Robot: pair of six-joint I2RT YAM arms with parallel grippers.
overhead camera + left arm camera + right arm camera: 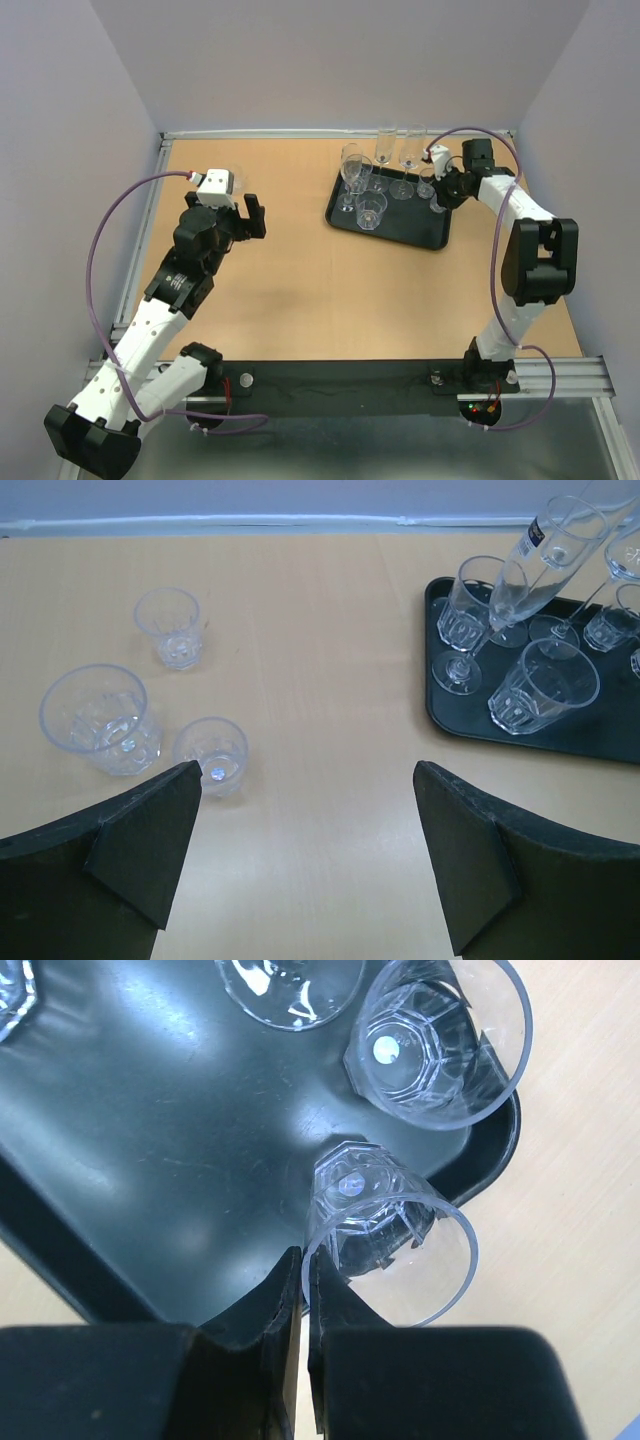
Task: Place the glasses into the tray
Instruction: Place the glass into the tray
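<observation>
Right gripper (pixel 303 1263) pinching tumbler (pixel 385 1235) rim, left gripper (pixel 307 772) spread, tan tabletop (pixel 280 290), pale walls (pixel 330 60)

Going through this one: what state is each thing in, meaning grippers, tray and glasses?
Tray: flat on table, partly filled.
Corner tumbler: upright, inside tray corner, rim pinched.
Right gripper: shut on corner tumbler.
Left gripper: open, empty.
Tray tumbler: upright in tray.
Wide tumbler: upright on table, outside tray.
Far small tumbler: upright on table.
Near small tumbler: upright on table.
</observation>
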